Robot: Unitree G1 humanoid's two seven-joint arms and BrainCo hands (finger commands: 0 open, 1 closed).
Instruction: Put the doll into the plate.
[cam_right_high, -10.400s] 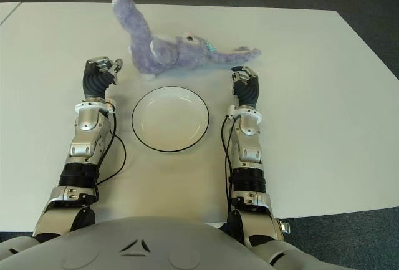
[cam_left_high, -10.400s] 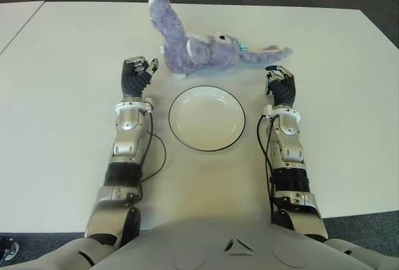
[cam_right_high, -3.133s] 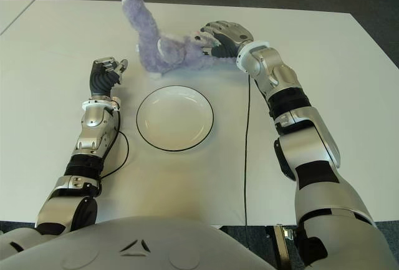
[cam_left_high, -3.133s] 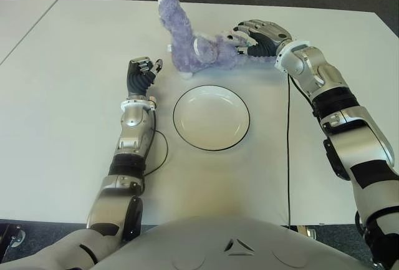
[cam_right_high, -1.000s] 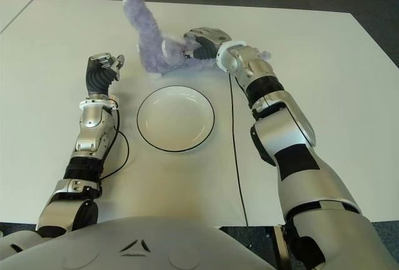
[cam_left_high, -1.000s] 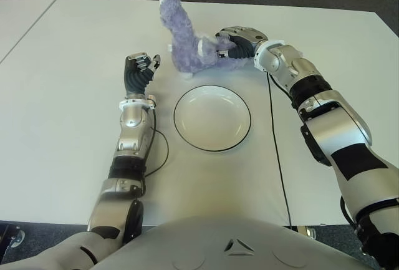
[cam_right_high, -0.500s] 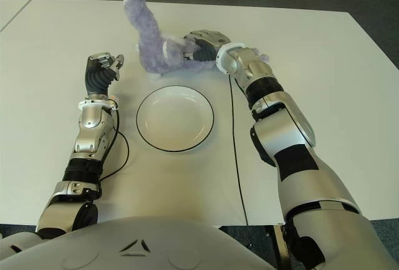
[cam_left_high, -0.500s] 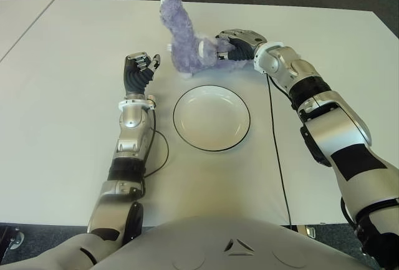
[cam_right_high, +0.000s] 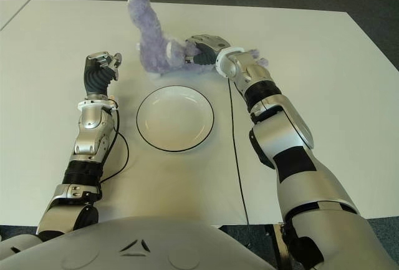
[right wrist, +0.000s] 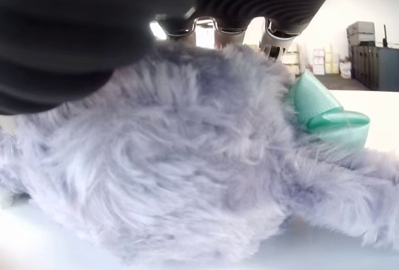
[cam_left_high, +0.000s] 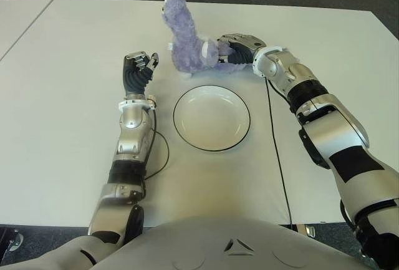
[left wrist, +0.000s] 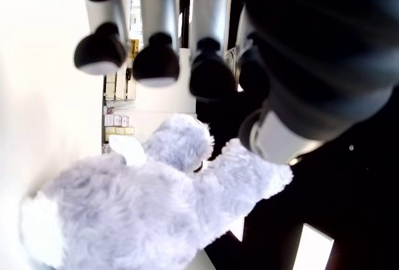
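Note:
The doll (cam_left_high: 187,55) is a purple plush animal lying on the white table (cam_left_high: 62,95) just beyond the plate (cam_left_high: 212,150), with one long limb sticking up. My right hand (cam_left_high: 232,44) reaches across from the right and is open around the doll's head end. In the right wrist view its fingers (right wrist: 227,24) curl over the fur (right wrist: 174,158) beside a green ribbon (right wrist: 318,105). The white, dark-rimmed plate holds nothing. My left hand (cam_left_high: 138,73) shows left of the doll, fingers loosely bent, holding nothing; its wrist view shows the doll (left wrist: 137,214) a short way beyond the fingertips.
A black cable (cam_left_high: 274,145) runs along the table under my right arm, right of the plate. Another loops beside my left forearm (cam_left_high: 163,151). The table's far edge lies just behind the doll, with dark floor past it.
My right hand has moved well forward and left onto the doll, and the doll's raised limb has shifted slightly right. The left hand and the plate have stayed put.

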